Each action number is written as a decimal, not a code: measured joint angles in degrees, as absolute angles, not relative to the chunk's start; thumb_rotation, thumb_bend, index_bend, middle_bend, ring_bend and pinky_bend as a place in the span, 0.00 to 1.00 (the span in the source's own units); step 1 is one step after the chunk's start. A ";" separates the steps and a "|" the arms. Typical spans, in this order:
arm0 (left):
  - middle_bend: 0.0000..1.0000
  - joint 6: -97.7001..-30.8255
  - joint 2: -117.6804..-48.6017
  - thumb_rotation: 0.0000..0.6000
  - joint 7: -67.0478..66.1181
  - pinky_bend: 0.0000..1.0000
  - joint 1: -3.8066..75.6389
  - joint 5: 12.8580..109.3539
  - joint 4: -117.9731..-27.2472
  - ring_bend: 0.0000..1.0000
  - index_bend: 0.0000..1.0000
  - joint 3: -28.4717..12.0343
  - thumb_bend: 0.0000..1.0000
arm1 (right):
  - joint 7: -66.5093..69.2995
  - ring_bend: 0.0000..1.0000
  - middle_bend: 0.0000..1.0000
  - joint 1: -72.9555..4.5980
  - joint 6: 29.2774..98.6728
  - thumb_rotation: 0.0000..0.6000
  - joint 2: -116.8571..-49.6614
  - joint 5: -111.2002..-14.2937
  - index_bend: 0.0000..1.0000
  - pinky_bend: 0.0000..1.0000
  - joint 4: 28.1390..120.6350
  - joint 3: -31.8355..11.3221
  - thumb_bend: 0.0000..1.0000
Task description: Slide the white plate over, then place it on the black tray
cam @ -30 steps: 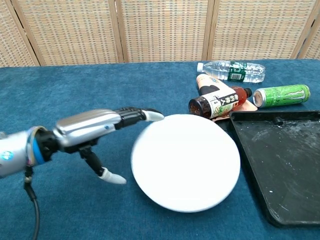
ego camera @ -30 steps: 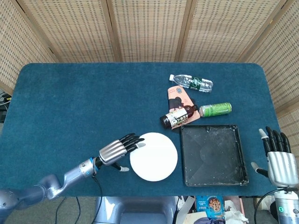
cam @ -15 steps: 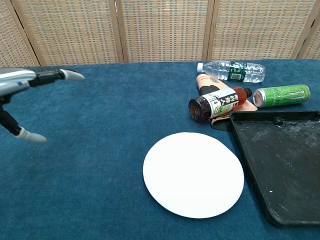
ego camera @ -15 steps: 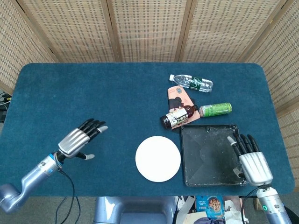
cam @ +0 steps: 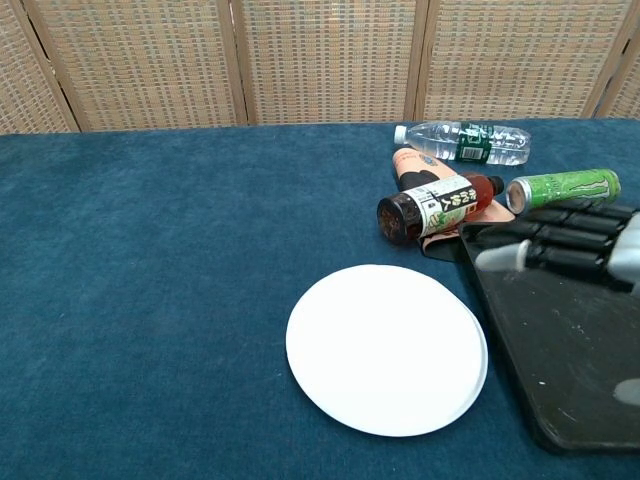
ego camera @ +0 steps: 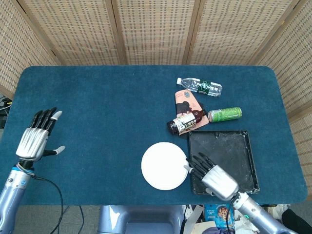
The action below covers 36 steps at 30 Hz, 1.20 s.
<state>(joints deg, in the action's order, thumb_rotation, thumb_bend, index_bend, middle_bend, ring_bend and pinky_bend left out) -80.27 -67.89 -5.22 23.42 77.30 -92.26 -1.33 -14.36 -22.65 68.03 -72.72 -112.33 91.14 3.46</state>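
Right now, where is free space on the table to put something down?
The cloth between the left robot hand and the white plate is bare, as is the far left. It is crowded above the black tray, around the bottles and green can.

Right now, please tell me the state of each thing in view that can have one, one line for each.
white plate: flat on the table, beside the tray, not yet on it.
black tray: holds no object.
water bottle: lying on its side, capped.
dark bottle: lying on its side.
green can: lying on its side.
left hand: open, holding nothing.
right hand: open over the tray, fingers toward the plate.
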 measured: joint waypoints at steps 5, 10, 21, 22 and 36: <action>0.00 -80.22 -67.92 1.00 -3.57 0.00 21.62 75.51 -90.66 0.00 0.00 -2.38 0.00 | -14.36 0.00 0.00 -26.06 65.05 1.00 -78.87 -115.42 0.11 0.00 86.60 4.23 0.00; 0.00 -79.79 -68.13 1.00 -2.77 0.00 21.23 76.06 -89.89 0.00 0.00 -3.12 0.00 | -14.98 0.00 0.00 -29.17 63.95 1.00 -83.82 -117.98 0.16 0.00 81.62 4.29 0.00; 0.00 -77.88 -68.44 1.00 -1.43 0.00 20.71 76.88 -89.31 0.00 0.00 -4.06 0.00 | -12.85 0.00 0.00 -32.72 65.11 1.00 -90.55 -119.10 0.16 0.00 72.96 6.03 0.00; 0.00 -77.60 -68.49 1.00 -1.40 0.00 20.72 76.91 -89.22 0.00 0.00 -4.11 0.00 | -12.79 0.00 0.00 -32.86 65.24 1.00 -90.79 -118.94 0.16 0.00 72.73 6.08 0.00; 0.00 -75.99 -69.11 1.00 -1.97 0.00 20.45 77.10 -88.63 0.00 0.00 -5.00 0.00 | -13.86 0.00 0.00 -35.38 64.66 1.00 -94.32 -117.04 0.17 0.00 70.95 5.87 0.00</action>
<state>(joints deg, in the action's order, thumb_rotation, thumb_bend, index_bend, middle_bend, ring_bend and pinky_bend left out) -75.99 -69.11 -1.97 20.45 77.10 -88.63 -5.00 -13.86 -35.38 64.66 -94.32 -117.04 70.95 5.87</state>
